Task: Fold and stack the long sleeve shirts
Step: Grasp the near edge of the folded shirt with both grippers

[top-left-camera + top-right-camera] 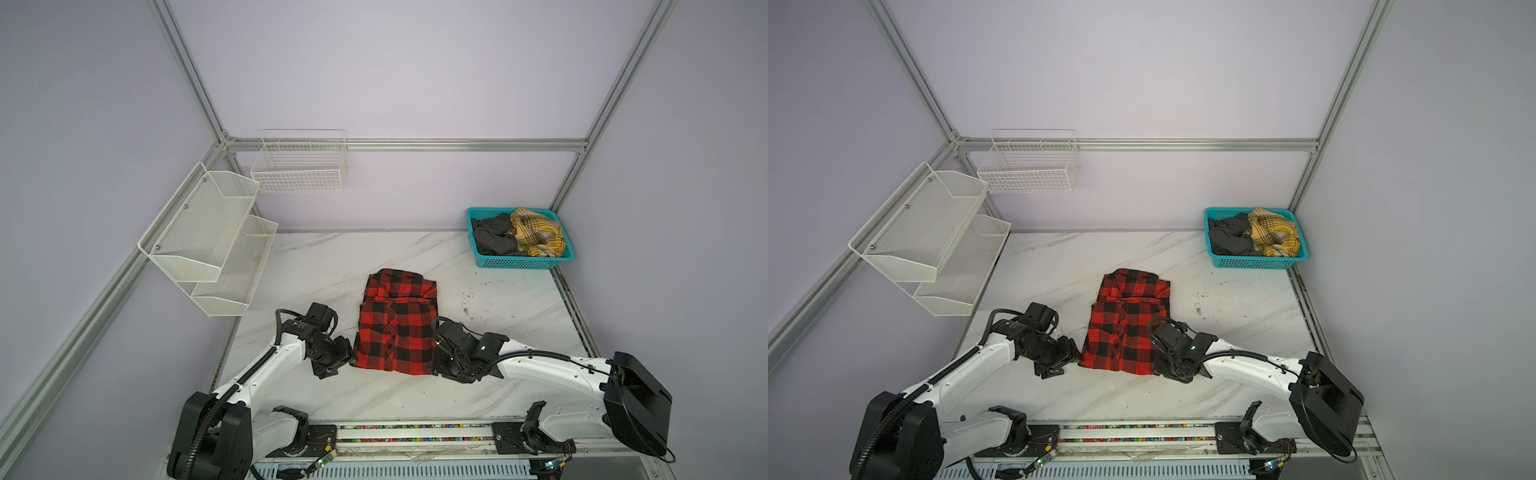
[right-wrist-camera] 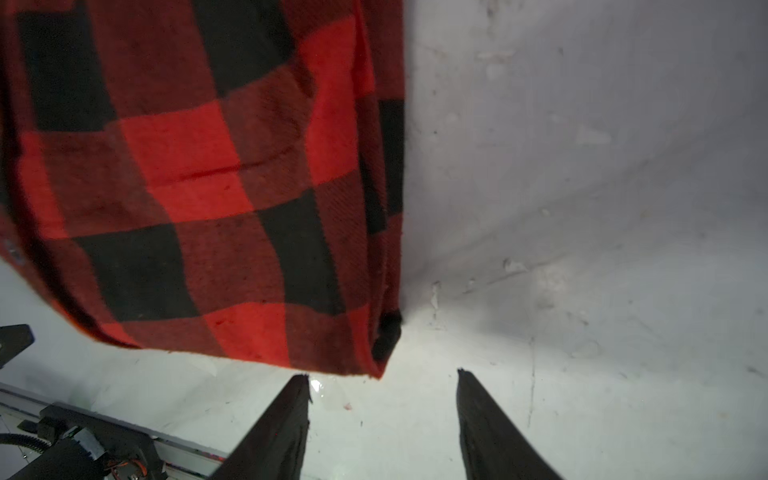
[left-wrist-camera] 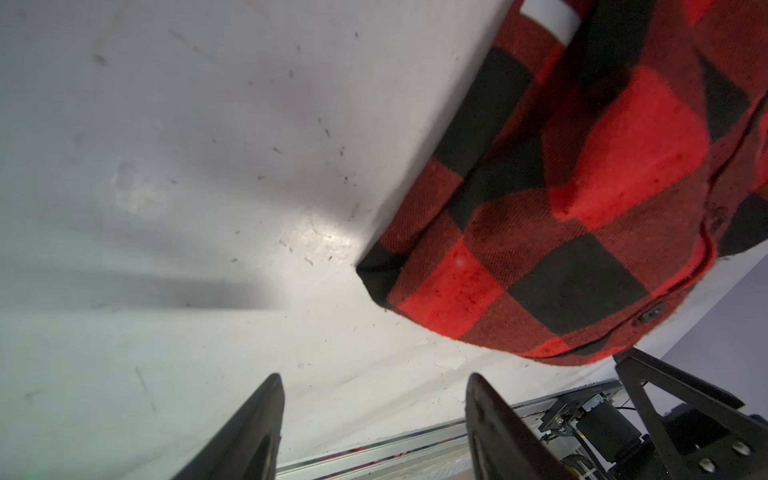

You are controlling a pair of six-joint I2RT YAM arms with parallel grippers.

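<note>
One of the long sleeve shirts, a red-and-black check flannel (image 1: 397, 322) (image 1: 1127, 322), lies folded in a rectangle on the marble table, collar end away from the arms. My left gripper (image 1: 344, 360) (image 1: 1071, 358) sits just off the shirt's near left corner. In the left wrist view it (image 3: 372, 378) is open, with bare table between the fingers and the shirt (image 3: 582, 208) just beyond them. My right gripper (image 1: 434, 366) (image 1: 1158, 368) is at the near right corner. It (image 2: 382, 374) is also open, its tips just short of the shirt's hem (image 2: 208, 187).
A teal basket (image 1: 523, 262) at the back right holds dark grey cloth (image 1: 494, 239) and yellow plaid cloth (image 1: 538, 237). White mesh shelves (image 1: 208, 241) hang on the left wall and a wire basket (image 1: 299, 166) on the back wall. A rail (image 1: 415, 432) runs along the front edge.
</note>
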